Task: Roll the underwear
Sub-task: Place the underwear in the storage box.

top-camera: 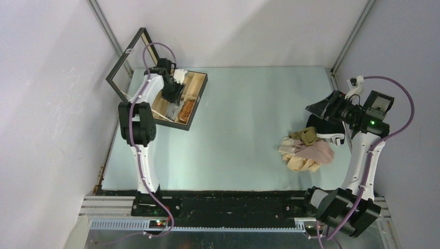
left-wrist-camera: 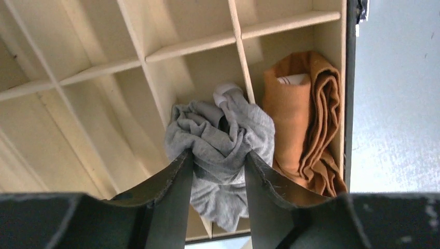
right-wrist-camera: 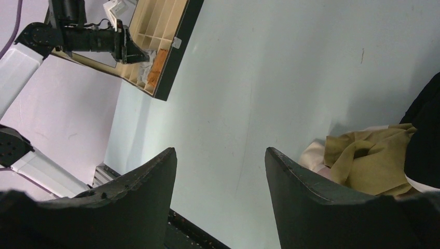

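Note:
My left gripper is shut on the bunched grey underwear and holds it over a compartment of the wooden box. The rust-brown underwear lies rolled in the compartment to its right; it also shows in the top view. My right gripper is open and empty, raised at the table's right side. A pile of beige, pale pink and olive-tan underwear lies below it, with black underwear behind.
The black-framed box has its lid open against the back left wall. Its other compartments show bare wood. The pale table lies between the box and the pile.

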You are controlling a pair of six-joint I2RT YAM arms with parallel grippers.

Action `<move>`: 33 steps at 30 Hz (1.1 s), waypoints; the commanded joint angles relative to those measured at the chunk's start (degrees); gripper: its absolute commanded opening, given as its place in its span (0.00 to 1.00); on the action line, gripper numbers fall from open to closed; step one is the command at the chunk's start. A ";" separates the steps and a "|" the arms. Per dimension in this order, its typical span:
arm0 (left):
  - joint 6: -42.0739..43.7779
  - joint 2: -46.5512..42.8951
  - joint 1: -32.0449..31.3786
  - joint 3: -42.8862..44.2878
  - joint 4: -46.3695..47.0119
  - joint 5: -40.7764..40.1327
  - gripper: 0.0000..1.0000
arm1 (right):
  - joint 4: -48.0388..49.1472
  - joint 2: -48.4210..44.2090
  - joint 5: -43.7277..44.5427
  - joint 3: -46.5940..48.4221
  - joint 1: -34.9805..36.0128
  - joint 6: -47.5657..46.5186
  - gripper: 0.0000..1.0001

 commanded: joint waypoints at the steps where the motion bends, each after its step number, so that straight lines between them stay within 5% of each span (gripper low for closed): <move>1: -1.35 2.85 0.36 4.07 1.20 2.20 0.44 | 0.34 -0.99 -0.44 0.18 -0.11 -0.63 0.67; 5: -2.12 6.57 0.34 5.61 0.07 -2.57 0.36 | 0.50 -0.71 -0.22 0.18 -0.19 -0.62 0.67; 9: -2.21 8.40 0.92 5.65 0.61 -7.62 0.15 | -0.33 -0.69 0.41 0.16 -0.29 -1.29 0.67; 16: 0.64 17.99 1.37 17.75 -8.66 -9.48 0.18 | -1.83 0.23 1.30 0.93 -0.38 -2.87 0.67; 21: 3.83 17.72 1.58 18.66 -11.54 -8.74 0.09 | -1.37 0.66 1.30 1.56 -0.38 -2.83 0.67; 24: 6.15 12.62 1.58 14.41 -11.31 -8.95 0.17 | -0.96 0.60 1.20 1.55 -0.37 -2.69 0.67; 29: 5.93 4.20 1.64 4.89 -7.34 -8.75 0.47 | 1.18 1.14 0.40 1.42 -0.38 -1.02 0.67; 33: 3.36 -3.11 1.66 3.28 -3.78 -5.88 0.54 | 2.93 1.86 -0.42 1.37 -0.30 0.39 0.67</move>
